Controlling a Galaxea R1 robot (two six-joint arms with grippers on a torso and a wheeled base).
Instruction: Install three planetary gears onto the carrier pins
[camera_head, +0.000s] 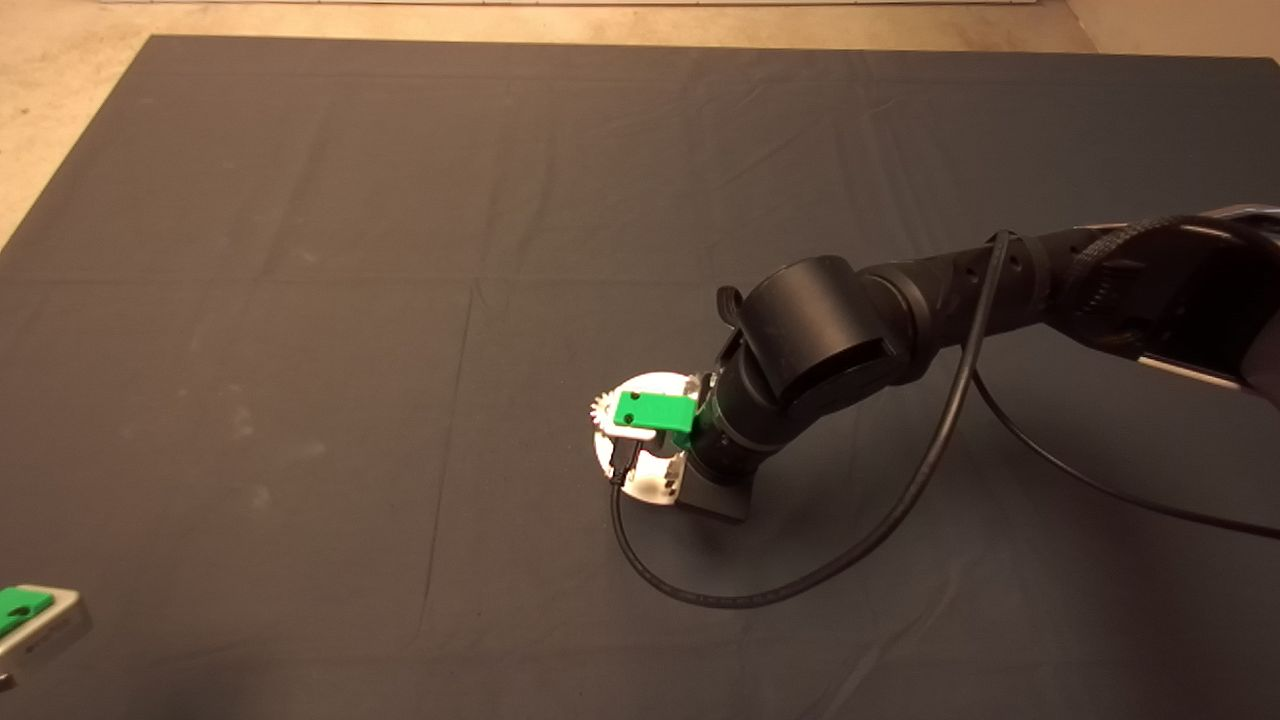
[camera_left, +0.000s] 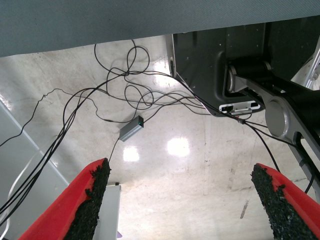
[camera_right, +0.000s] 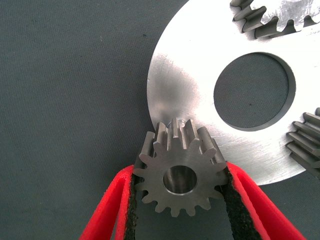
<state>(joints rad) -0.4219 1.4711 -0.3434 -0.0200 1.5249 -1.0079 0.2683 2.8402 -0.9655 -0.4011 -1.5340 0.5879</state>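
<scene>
In the right wrist view my right gripper (camera_right: 180, 172) is shut on a planetary gear (camera_right: 180, 179), a dark steel toothed wheel with a centre hole. It is held flat over the rim of the white carrier disc (camera_right: 190, 75). Two more gears (camera_right: 272, 17) (camera_right: 307, 140) lie on the disc around its large centre hole. The carrier pins are hidden under the gears. From above, the right arm's green gripper (camera_head: 652, 412) covers the disc (camera_head: 655, 385) at mid-mat, and one gear's teeth (camera_head: 603, 407) show at its left rim. My left gripper (camera_head: 25, 612) waits at the lower left edge, open.
A black cable (camera_head: 800, 580) loops across the mat below and to the right of the disc. The left wrist view looks past the mat at a shiny floor with tangled cables (camera_left: 125, 90), a small grey box (camera_left: 131, 129) and a black machine base (camera_left: 220, 65).
</scene>
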